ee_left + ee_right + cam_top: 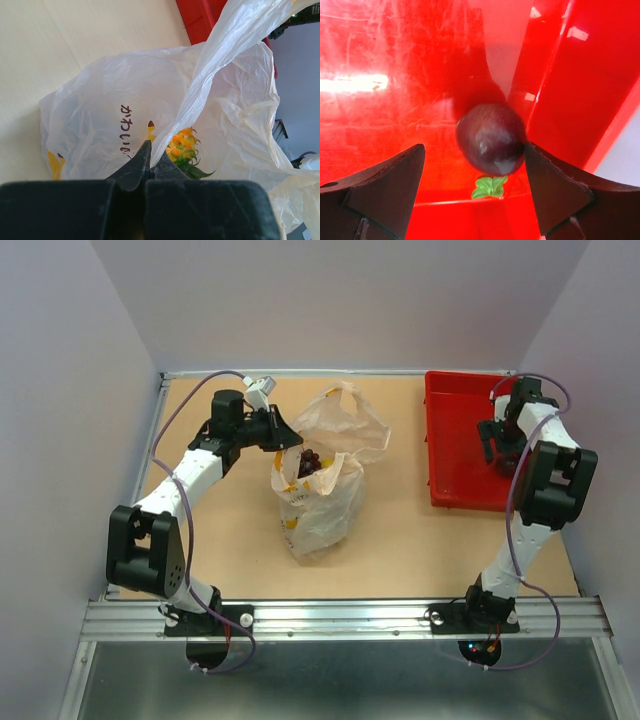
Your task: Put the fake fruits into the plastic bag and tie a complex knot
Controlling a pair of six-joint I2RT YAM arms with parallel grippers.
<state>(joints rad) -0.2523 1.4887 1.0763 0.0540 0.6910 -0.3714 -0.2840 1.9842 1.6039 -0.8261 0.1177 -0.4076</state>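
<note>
Plastic bag [322,502], a thin, crinkly, translucent whitish shopping bag w/ orange-yellow print, lay roughly mid-way across the tan table [400,540]. The left gripper [149,156] was clamped on a fold of film at the bag's rim, jaws fully together w/ the plastic pinched between them, holding that edge up so the mouth gaped. Inside, an orange-yellow plastic pineapple [182,144] w/ green crown showed just beyond the pinch. The top view caught a dark grape-like cluster [310,460] at the opening. No knot was tied yet and the handle loops hung loose.

The right gripper [474,147] was down in the red rectangular plastic tray [380,60], well apart from the bag. Its jaws were spread wide to either side of a glossy dark-maroon round toy fruit [491,139] w/ a small green leaf at its near end. The finger on the tray-wall side was touching the fruit or all but touching it (couldn't tell which), and the other stood clear. The fruit sat near the tray's side wall.

Handling, as a judgement: the round fruit is prob light, hard and smooth, so apt to roll or squirt out of an off-centre squeeze. Best taken across its widest middle, not by the leaf. The bag film is soft, slippery and has no stiffness, so a bunched fold holds better than a single layer, and a hard tug could tear it. For tying, the handle loops are the place to grip.
</note>
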